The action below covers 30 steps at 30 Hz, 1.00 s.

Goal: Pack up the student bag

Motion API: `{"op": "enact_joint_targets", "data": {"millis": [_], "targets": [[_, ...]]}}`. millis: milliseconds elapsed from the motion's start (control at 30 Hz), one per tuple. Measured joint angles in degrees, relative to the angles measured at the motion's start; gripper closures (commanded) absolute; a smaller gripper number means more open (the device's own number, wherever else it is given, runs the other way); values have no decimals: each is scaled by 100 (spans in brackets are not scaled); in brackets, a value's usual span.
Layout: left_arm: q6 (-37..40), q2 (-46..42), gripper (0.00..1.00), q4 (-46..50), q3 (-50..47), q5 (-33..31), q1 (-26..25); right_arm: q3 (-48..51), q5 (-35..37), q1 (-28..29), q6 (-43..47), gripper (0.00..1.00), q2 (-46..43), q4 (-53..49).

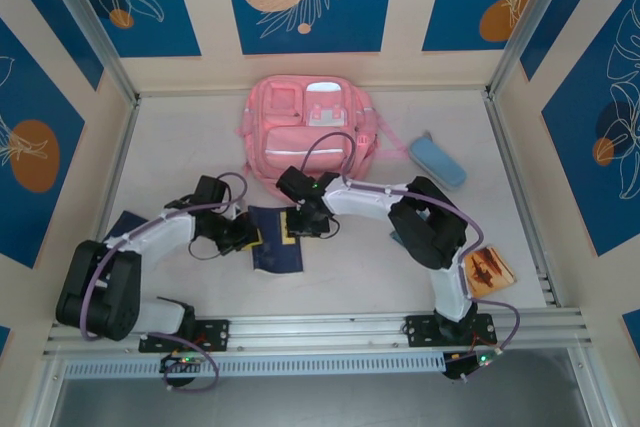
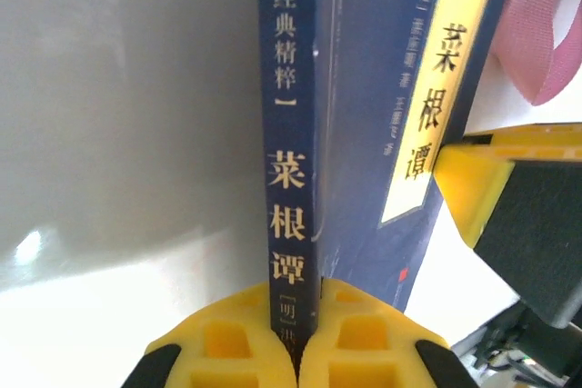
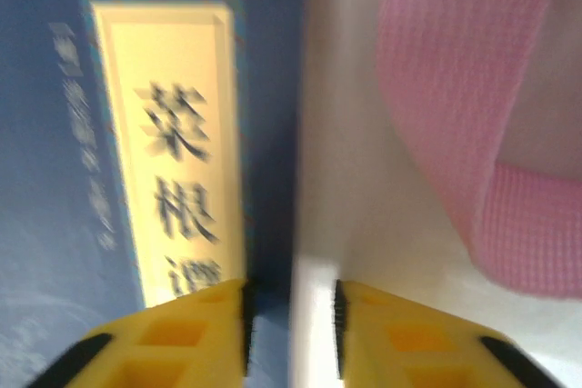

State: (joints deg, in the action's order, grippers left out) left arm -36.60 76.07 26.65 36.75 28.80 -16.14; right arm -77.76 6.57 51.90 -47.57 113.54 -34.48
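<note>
Book pickup: left end effector [image 2: 305,320] clamps the blue book [image 2: 291,179] by its spine, right end effector [image 3: 291,315] parted at its edge; next, lift it toward the student bag [image 1: 305,132] just behind on the bench [image 1: 180,147]

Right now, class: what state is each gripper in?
Left gripper: closed on the blue book, at its spine.
Right gripper: open, fingers apart at the book's edge.

Top view bright, evenly lit from above; soft shadows under the arms [image 1: 160,237], sharp throughout. Left wrist cam: book [image 2: 291,179] spine crisp, yellow fingertips [image 2: 227,343] soft, small glare spot on table [image 2: 109,315]. Right wrist cam blurred: title chars smeared, pink bag strap [image 3: 455,115] fuzzy, bg washed out.
</note>
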Motion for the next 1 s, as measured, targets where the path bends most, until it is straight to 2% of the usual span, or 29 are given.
{"op": "enact_joint_targets", "data": {"millis": [100,233,433,533,700,900,1000], "targets": [[164,-608,100,621,284,-527,0,315,-55,20,55,42,-407,20],[275,-1346,100,1276,811,-1113,0,555,-83,-46,72,30,-1158,195],[52,-1755,100,1349,1436,-1217,0,1067,-555,-651,-118,16,-2341,905],[-424,-1722,100,730,1587,-1014,0,1397,-1021,-1049,-376,14,-2723,1436],[-1388,-1290,100,-575,2009,-710,0,2013,-1725,-1606,-1147,1,-3187,2549],[-2649,-643,100,-2164,2297,-442,-13,2264,-2465,-2072,-2286,0,-3425,4017],[-3123,-407,100,-2669,2299,-413,-61,2227,-2796,-2201,-2787,2,-3375,4677]]}}
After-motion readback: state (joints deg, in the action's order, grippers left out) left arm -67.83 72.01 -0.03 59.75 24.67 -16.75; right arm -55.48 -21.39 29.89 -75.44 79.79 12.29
